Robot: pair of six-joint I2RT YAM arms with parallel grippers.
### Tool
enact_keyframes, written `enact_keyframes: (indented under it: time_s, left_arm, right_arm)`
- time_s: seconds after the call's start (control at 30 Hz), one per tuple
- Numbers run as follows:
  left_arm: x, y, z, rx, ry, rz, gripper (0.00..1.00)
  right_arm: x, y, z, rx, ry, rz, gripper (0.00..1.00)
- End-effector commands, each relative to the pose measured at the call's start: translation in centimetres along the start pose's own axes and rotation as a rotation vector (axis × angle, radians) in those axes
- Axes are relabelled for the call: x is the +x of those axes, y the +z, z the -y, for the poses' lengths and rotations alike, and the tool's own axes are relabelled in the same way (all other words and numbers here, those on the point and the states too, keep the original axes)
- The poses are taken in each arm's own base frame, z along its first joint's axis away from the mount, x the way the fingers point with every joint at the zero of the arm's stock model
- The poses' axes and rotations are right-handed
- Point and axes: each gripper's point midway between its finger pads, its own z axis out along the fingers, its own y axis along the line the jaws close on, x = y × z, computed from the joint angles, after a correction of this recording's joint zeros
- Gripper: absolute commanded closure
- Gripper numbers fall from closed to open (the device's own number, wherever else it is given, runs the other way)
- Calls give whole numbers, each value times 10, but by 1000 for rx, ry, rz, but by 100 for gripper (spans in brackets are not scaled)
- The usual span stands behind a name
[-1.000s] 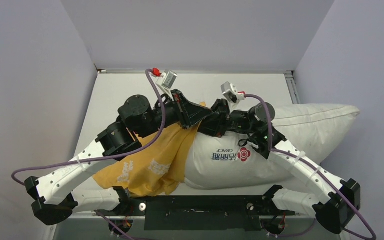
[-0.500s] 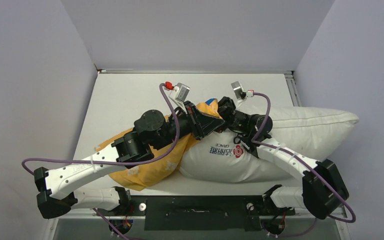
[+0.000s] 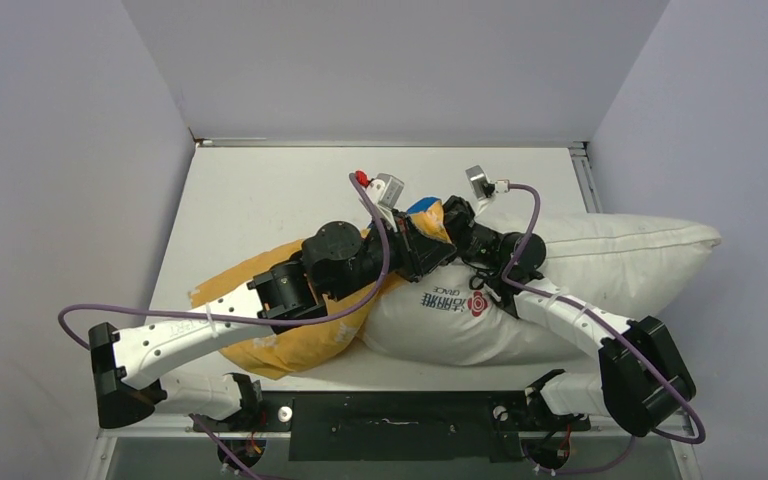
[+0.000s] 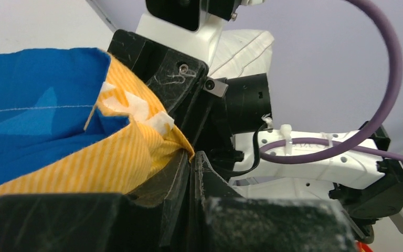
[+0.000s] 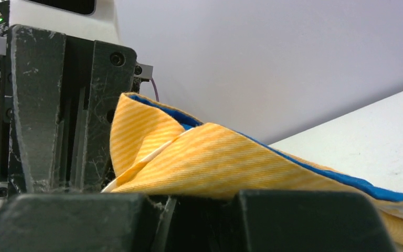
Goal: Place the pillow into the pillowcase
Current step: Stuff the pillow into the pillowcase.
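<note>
Where the edge of the pillowcase (image 3: 290,335) rises over the middle of the worktop (image 3: 260,190), my left fingers (image 4: 193,164) are pressed tight together on a fold of it. The orange-yellow striped cloth is bunched right at their tips, and the blue face is folded over above it. My right fingers (image 5: 160,207) are likewise closed narrow on that same edge, with orange-yellow cloth outside and a line of blue showing along the top. From above, the two sets of fingers sit just beside each other, holding the edge up off the worktop. The rest of the case trails toward the near left corner under my left arm (image 3: 210,325). The pillow (image 3: 570,265) lies across the right half of the worktop, plump and off-white, its left end by the near edge and its right end at the right edge. A red and blue printed mark (image 3: 455,303) shows on its left end. That left end touches the orange cloth, and almost all of the pillow is outside the case.
</note>
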Motion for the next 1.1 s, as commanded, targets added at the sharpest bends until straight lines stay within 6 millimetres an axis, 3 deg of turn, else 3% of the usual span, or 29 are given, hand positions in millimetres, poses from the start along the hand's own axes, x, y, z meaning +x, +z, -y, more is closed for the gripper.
enact_keyframes:
  time_s: [0.0, 0.07, 0.1, 0.17, 0.33, 0.57, 0.73, 0.83, 1.0, 1.07]
  left_arm:
    - [41, -18, 0, -19, 37, -149, 93]
    - [46, -25, -5, -30, 55, -170, 80]
    - [48, -29, -5, -27, 60, -182, 67]
    - [47, -37, -3, -20, 69, -199, 50]
    - [46, -67, -19, -116, 80, -238, 30]
    - [44, -122, -50, -267, 78, -278, 18]
    - [42, -146, -87, -431, 104, -249, 16]
    - [37, -143, -97, -471, 132, -207, 18]
    - [30, -116, -93, -400, 215, -126, 23]
    - [27, -104, -94, -396, 248, -96, 30]
  right_arm:
    - [-21, 2, 8, 74, -43, 60, 95]
    - [-22, 3, 7, 69, -45, 59, 95]
    - [-21, 3, 7, 68, -42, 59, 95]
    - [-19, 2, 9, 66, -35, 59, 95]
    - [-12, -1, 11, 47, 3, 68, 95]
    - [-11, 0, 13, 44, 4, 63, 95]
    - [-11, 1, 13, 50, 4, 59, 95]
    - [-11, 0, 14, 57, 7, 57, 95]
    - [-10, 0, 13, 58, 9, 54, 95]
    - [-11, 0, 13, 63, 10, 52, 95]
